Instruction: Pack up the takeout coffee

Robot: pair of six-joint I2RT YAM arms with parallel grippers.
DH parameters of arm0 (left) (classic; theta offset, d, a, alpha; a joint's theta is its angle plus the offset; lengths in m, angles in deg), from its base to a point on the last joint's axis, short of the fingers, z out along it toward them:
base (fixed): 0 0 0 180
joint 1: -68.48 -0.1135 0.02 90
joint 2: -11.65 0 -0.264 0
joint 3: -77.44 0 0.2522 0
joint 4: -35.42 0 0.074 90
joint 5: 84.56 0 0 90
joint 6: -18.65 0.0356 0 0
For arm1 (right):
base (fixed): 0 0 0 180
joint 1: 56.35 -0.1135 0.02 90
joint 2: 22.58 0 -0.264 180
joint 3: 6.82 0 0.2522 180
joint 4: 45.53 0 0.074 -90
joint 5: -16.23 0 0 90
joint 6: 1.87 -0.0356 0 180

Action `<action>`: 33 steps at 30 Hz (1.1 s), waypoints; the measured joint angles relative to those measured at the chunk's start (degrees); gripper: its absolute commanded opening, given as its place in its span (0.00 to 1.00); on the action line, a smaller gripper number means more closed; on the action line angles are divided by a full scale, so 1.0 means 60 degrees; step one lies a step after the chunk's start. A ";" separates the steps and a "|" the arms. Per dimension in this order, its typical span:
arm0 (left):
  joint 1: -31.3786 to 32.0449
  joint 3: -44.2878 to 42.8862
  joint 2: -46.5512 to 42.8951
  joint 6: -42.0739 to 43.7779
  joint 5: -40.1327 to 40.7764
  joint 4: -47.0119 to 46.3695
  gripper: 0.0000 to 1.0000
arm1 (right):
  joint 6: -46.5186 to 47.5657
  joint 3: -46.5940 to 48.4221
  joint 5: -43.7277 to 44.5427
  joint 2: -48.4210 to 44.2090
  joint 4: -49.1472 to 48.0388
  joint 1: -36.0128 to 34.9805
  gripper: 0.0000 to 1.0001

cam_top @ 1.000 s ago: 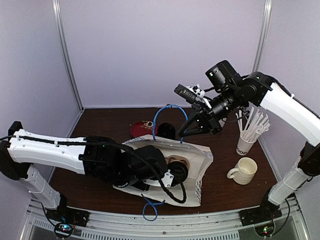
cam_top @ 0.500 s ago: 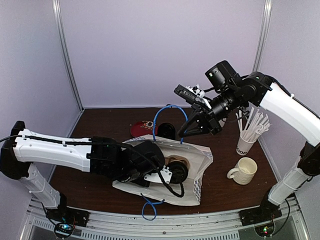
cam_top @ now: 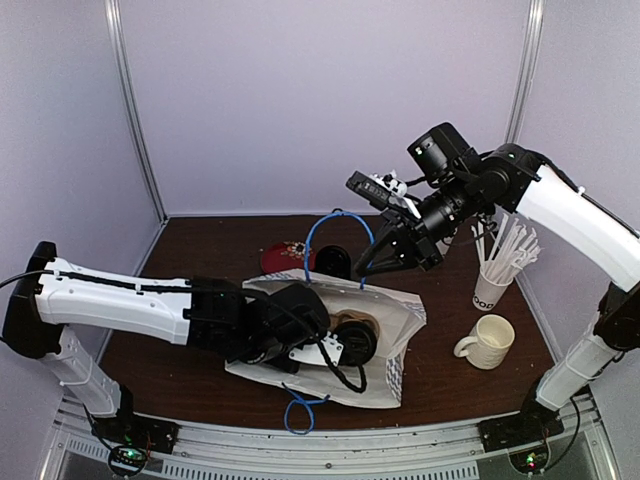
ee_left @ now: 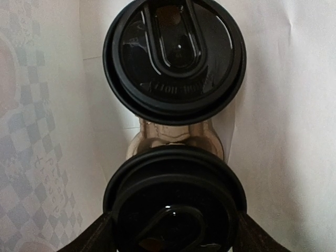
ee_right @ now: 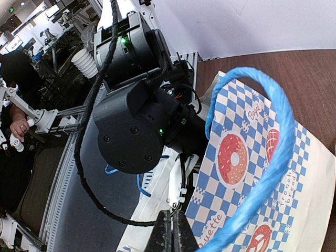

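Clamps left gripper (ee_left: 175, 220), spread wide, on near cup (ee_left: 176, 181) of two in carrier (ee_left: 176, 137) inside bag (cam_top: 405, 310) by table's (cam_top: 200, 250) near edge, pinches handle (ee_right: 275, 152) in fully closed right gripper (ee_right: 170, 231); risks tipping carrier through handle slip or bag snag.

I log two cups seen lid-on: far cup (ee_left: 176, 58) and near cup (ee_left: 176, 205), each capped with a glossy black dome lid. They sit in line in a brown pulp carrier (ee_left: 176, 137), inside the white bag (cam_top: 405, 312).
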 measured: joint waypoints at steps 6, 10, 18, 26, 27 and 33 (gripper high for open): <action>-0.0368 0.0011 0.0015 -0.0004 -0.0255 -0.0131 0.54 | 0.0062 0.0109 -0.0007 0.0076 0.0095 0.0000 0.06; -0.0834 -0.0011 0.0124 -0.0044 -0.0681 -0.0251 0.54 | 0.0193 0.0240 -0.0087 0.0189 0.0193 0.0168 0.21; -0.1628 -0.0579 0.0481 -0.0291 -0.1807 -0.0215 0.54 | 0.0444 0.0896 -0.0259 0.0229 0.0565 0.0987 0.64; -0.2299 -0.2240 0.1643 -0.0721 -0.2958 0.0878 0.54 | 0.0943 0.1282 -0.0350 0.0040 0.1293 0.1698 0.73; -0.2415 -0.2554 0.1836 -0.0794 -0.3162 0.1082 0.54 | 0.1009 0.1282 -0.0401 0.0000 0.1395 0.1800 0.73; -0.3034 -0.4207 0.2900 -0.1137 -0.4317 0.2153 0.54 | 0.1257 0.1268 -0.0776 -0.0251 0.1814 0.2463 0.74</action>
